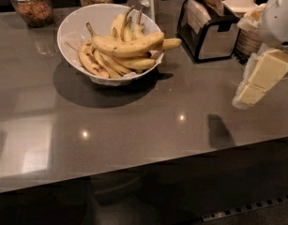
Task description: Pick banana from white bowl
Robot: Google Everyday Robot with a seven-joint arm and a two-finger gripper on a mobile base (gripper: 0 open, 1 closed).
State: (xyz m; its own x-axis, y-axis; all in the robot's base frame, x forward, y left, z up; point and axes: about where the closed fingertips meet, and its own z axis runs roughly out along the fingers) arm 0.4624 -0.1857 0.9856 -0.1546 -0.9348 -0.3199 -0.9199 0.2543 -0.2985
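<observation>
Camera view: gripper (pixel 250 93) at right edge of frame, above the grey counter (pixel 134 121), angled down and to the left; a dark shadow on the counter lies just left of and below it. Gripper opening: fully open. It stands well apart from the white bowl (pixel 75 27), which sits on the counter at upper left of centre. Bowl holds a pile of bananas (pixel 127 46); one banana tip overhangs the bowl's right rim. Napkin holder (pixel 209 29) stands right of the bowl, between it and the gripper. Two glass jars (pixel 33 3) at the back left.
</observation>
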